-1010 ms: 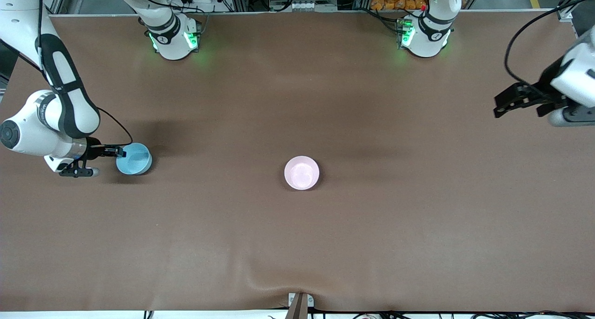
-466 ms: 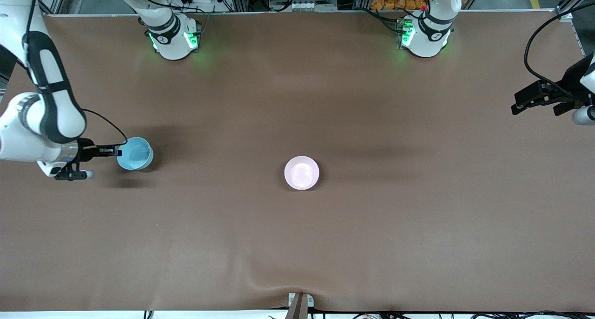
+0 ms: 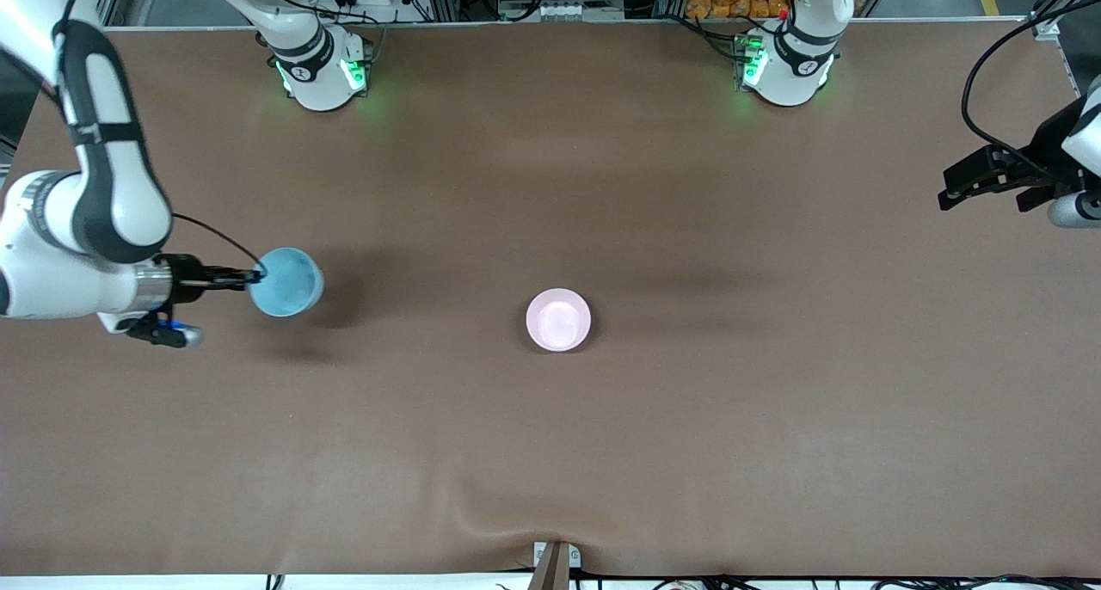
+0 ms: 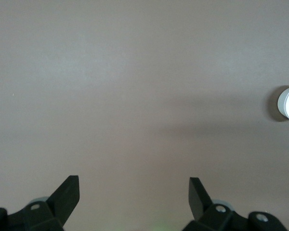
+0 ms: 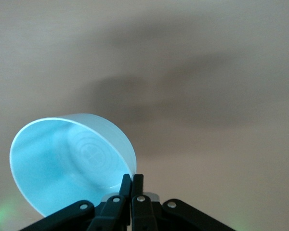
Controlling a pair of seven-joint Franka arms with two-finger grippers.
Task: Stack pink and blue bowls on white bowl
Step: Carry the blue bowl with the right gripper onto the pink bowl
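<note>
Your right tool (image 3: 249,275) pinches the rim of the blue bowl (image 3: 287,281), fingers shut on its wall, and carries it clear of the desk (image 3: 550,452) at the right arm's end. The bowl hangs tilted off the fingertips, its mouth turned partly sideways; the right wrist view shows the thin wall clamped between the two pads. A rim grip like this suits a drop into another bowl, since nothing sits under the base. The right arm holds its tool raised well over the desk, pointing mostly down.

Ahead of that tool, well apart at mid-desk, stands the pink bowl (image 3: 558,319), upright and untouched, apparently nested on the white one, which you cannot make out separately.

Your left tool (image 3: 968,181) waits with jaws spread wide and empty, held high over the left arm's end, pointing almost straight down. Its wrist view catches the pink bowl at the frame's edge.
</note>
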